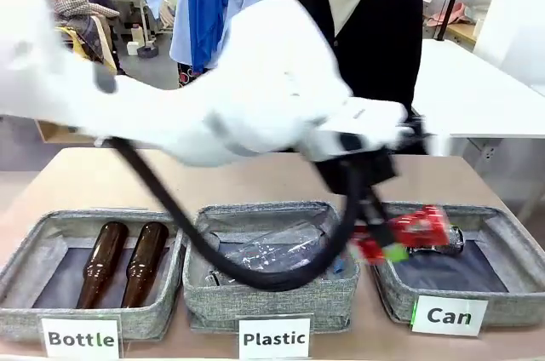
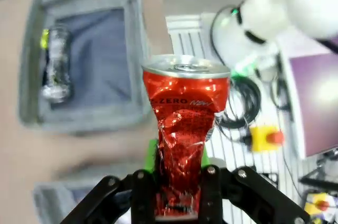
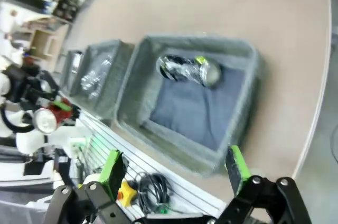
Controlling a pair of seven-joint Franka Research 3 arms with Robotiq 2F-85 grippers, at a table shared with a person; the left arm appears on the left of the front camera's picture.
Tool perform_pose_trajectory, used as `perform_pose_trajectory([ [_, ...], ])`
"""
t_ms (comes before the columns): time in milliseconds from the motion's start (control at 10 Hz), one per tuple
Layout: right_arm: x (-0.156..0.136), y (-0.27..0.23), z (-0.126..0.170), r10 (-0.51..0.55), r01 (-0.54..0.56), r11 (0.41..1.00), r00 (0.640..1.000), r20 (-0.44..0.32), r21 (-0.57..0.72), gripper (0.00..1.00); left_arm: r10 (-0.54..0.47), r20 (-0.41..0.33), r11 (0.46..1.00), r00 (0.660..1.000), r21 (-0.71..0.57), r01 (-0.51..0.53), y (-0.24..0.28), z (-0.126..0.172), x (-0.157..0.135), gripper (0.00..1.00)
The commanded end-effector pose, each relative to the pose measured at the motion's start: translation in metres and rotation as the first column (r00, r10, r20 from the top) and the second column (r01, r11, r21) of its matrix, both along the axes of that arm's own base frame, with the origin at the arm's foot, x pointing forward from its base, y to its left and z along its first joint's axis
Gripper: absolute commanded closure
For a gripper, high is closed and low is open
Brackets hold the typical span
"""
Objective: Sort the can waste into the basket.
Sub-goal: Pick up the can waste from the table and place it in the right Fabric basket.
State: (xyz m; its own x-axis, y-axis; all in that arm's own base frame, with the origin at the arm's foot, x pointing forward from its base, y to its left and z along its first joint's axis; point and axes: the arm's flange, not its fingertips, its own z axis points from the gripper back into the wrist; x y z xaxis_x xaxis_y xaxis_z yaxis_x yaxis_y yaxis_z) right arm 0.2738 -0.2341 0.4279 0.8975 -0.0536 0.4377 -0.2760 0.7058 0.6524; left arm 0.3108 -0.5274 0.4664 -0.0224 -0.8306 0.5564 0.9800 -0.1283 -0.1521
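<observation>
Two cans are in play. The left gripper (image 1: pixel 381 237) is clamped on the crumpled waist of the red can (image 1: pixel 419 226), carrying it over the near-left rim of the basket (image 1: pixel 513 240) labelled "Can". The black-and-silver can (image 2: pixel 55 64) already lies inside on the dark lining, toward the far wall. The right gripper (image 3: pixel 174 174) hangs with its jaws spread wide and nothing between them, off beyond the basket's near-right side. Likely hazards: the red can sits close to the wall shared with the "Plastic" bin (image 1: pixel 271 289), so letting go too soon could drop it on the rim or into the wrong bin. The dented metal also gives the pads (image 2: pixel 152 155) an uneven hold, and the can might tilt or slip.
</observation>
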Motion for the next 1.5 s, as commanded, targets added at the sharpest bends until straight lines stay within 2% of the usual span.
perform_pose_trajectory([
  [0,-0.027,-0.022,-0.020,0.022,-0.022,1.000,1.000,-0.018,0.012,0.00,-0.066,0.150,0.996,0.986,0.065,0.057,-0.091,-0.012,0.021,0.68],
  [200,-0.057,-0.047,-0.033,0.005,-0.004,0.998,1.000,-0.001,0.067,0.00,-0.086,0.266,0.996,0.960,0.035,0.080,-0.149,-0.028,0.034,0.68],
  [300,-0.061,-0.053,-0.039,-0.009,0.007,0.995,1.000,0.017,0.100,0.00,-0.072,0.279,0.997,0.957,0.009,0.072,-0.162,-0.032,0.043,0.68],
  [400,-0.049,-0.037,-0.028,-0.014,0.015,0.999,1.000,-0.024,0.037,0.00,-0.057,0.293,0.998,0.954,0.043,0.047,-0.161,-0.032,0.054,0.68],
  [500,-0.049,-0.037,-0.028,-0.014,0.015,0.999,1.000,-0.024,0.037,0.00,-0.092,0.261,0.996,0.961,0.022,0.089,-0.133,-0.045,0.026,0.68],
  [700,-0.049,-0.037,-0.028,-0.014,0.015,0.999,1.000,-0.024,0.037,0.00,-0.092,0.261,0.996,0.961,0.022,0.089,-0.133,-0.045,0.026,0.68],
  [800,-0.049,-0.037,-0.028,-0.014,0.015,0.999,1.000,-0.024,0.037,0.00,-0.087,0.281,0.996,0.956,0.019,0.085,-0.146,-0.052,0.045,0.68],
  [900,-0.049,-0.037,-0.028,-0.014,0.015,0.999,1.000,-0.024,0.037,0.00,-0.094,0.281,0.995,0.955,0.013,0.094,-0.144,-0.052,0.046,0.68],
  [1000,-0.049,-0.037,-0.028,-0.014,0.015,0.999,1.000,-0.024,0.037,0.00,-0.098,0.294,0.995,0.951,0.020,0.096,-0.143,-0.053,0.043,0.43],
  [1100,-0.049,-0.037,-0.028,-0.014,0.015,0.999,1.000,-0.024,0.037,0.00,-0.108,0.296,0.994,0.949,0.024,0.106,-0.143,-0.053,0.042,0.11],
  [1200,-0.049,-0.037,-0.028,-0.014,0.015,0.999,1.000,-0.024,0.037,0.00,-0.111,0.303,0.994,0.946,0.027,0.107,-0.141,-0.053,0.041,0.11],
  [1300,-0.049,-0.037,-0.028,-0.014,0.015,0.999,1.000,-0.024,0.037,0.00,-0.107,0.310,0.994,0.945,0.028,0.103,-0.140,-0.053,0.040,0.00],
  [1400,-0.049,-0.037,-0.028,-0.014,0.015,0.999,1.000,-0.024,0.037,0.00,-0.106,0.310,0.994,0.945,0.025,0.103,-0.137,-0.052,0.039,0.00],
])
